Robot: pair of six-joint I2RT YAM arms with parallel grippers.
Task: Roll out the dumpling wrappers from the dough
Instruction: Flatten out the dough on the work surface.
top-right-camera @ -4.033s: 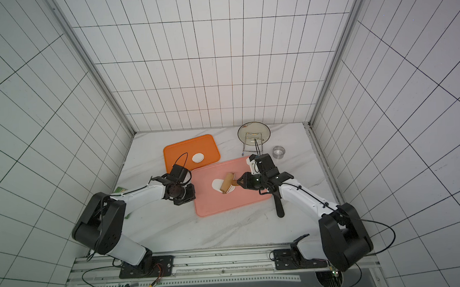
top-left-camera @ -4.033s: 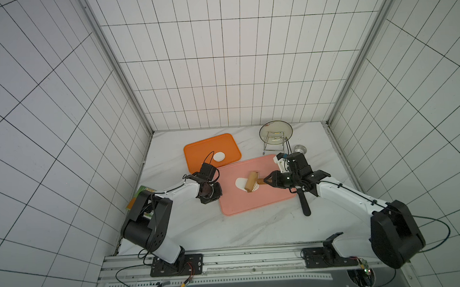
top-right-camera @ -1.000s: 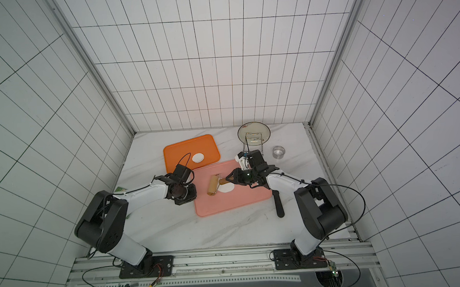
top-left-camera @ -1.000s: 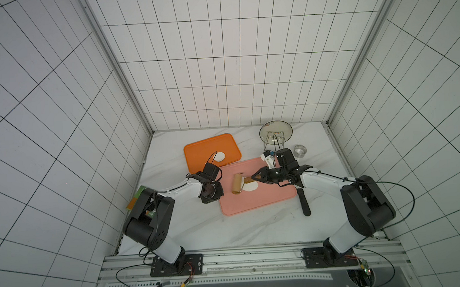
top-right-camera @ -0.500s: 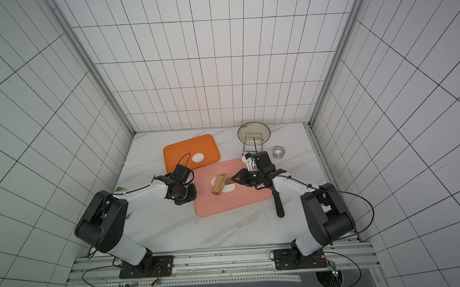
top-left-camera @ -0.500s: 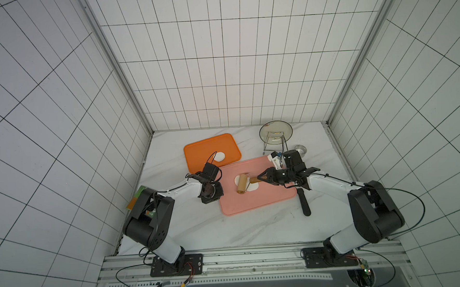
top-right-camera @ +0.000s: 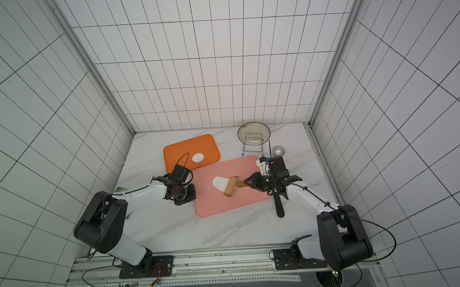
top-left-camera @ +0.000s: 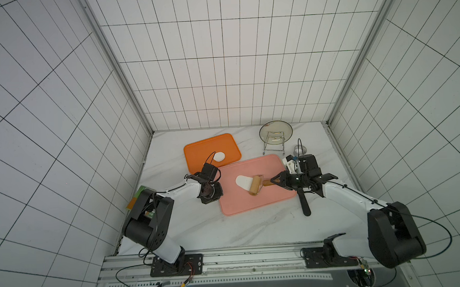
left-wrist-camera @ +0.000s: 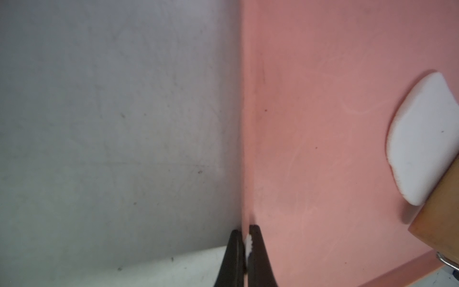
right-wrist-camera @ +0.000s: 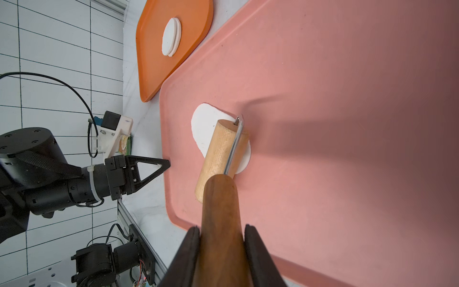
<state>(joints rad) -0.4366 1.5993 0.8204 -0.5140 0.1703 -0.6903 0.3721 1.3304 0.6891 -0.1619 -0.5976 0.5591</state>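
Your right claw (right-wrist-camera: 221, 231) is clamped narrow on the dark wooden handle (right-wrist-camera: 219, 198) of the rolling pin (right-wrist-camera: 218, 154), with the pale drum straight ahead of its tips. The dough (right-wrist-camera: 207, 124) lies under and just beyond that drum, on the pink board (right-wrist-camera: 323, 99). The drum covers the part nearer the claw and the far part shows bare. Your left claw (left-wrist-camera: 244, 231) is closed on the board's thin rim on the side away from the right claw. Whether it presses the board down, I cannot tell. From it the dough sits well ahead, off to one side.

Judge the dough as soft, light and a little tacky. It should spread under pressure rather than slide, and it may cling to the drum and lift with it. Do not pinch it directly. Work it through the pin, holding the handle where you have it, and press evenly. It looks plain white, matte and smooth, a flattened oval with an uneven outline and a rounded edge.

The dumpling wrappers (right-wrist-camera: 171, 37) lie further beyond the dough from the right claw, two neat round white discs overlapping on the orange tray (right-wrist-camera: 154, 74). They look thin and floppy, likely to tear, so take them by an edge.
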